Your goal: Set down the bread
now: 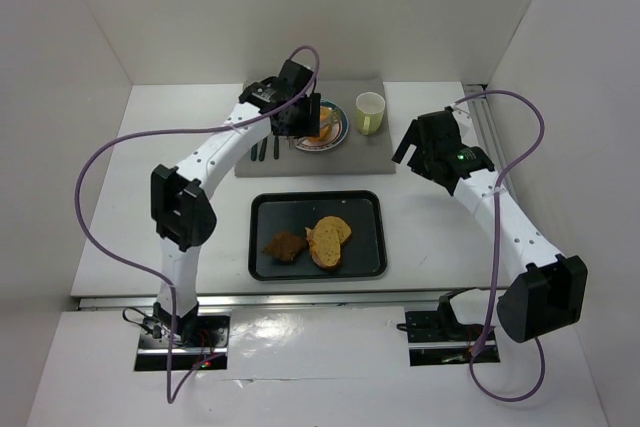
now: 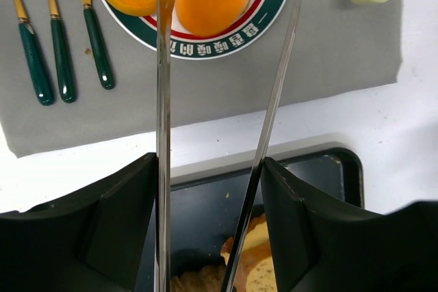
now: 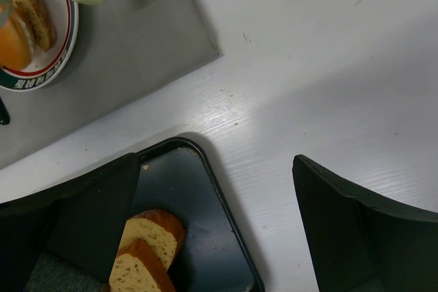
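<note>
Left gripper (image 2: 207, 169) clamps tongs (image 2: 162, 100), tines spread, gripping nothing, over plate (image 2: 274, 15). Bread (image 3: 31, 5) lies on plate, free. Lift tongs straight up from plate, tines wide, avoid nudging bread.

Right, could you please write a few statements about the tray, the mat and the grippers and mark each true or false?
1. Bread slices lie on the black tray. True.
2. The green cup stands on the tray. False: it stands on the grey mat, beside the plate.
3. The right gripper is open and holds nothing. True.
4. The cutlery lies on the bare table. False: it lies on the mat, left of the plate in the top view.
5. The left gripper holds metal tongs that reach over the plate. True.
</note>
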Controlling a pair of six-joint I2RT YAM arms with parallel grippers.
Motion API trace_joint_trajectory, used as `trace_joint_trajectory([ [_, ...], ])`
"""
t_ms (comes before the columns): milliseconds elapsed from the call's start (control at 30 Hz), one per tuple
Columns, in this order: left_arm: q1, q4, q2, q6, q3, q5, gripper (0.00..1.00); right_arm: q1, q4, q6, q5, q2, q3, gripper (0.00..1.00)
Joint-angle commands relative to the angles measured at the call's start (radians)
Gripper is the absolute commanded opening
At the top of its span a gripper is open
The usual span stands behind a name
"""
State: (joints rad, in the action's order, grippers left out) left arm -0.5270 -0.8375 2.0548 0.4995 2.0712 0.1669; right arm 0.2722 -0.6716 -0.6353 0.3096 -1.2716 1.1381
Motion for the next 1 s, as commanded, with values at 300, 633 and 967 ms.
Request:
trace_joint_trajectory([
  [300,-0.005,0.005,-0.189,0.02,-0.013,0.025,0.74,0.015,0.041,-0.007,-0.006,0.026,-0.011,1.0],
  [633,0.234,-0.006,-0.311,0.011,-0.135,-0.036,0.73,0.015,0.041,-0.007,-0.006,0.026,-0.011,1.0],
  [967,0.495,0.08,-0.381,0.011,-0.376,-0.089,0.71,0.015,0.041,-0.007,0.003,0.017,-0.011,1.0],
])
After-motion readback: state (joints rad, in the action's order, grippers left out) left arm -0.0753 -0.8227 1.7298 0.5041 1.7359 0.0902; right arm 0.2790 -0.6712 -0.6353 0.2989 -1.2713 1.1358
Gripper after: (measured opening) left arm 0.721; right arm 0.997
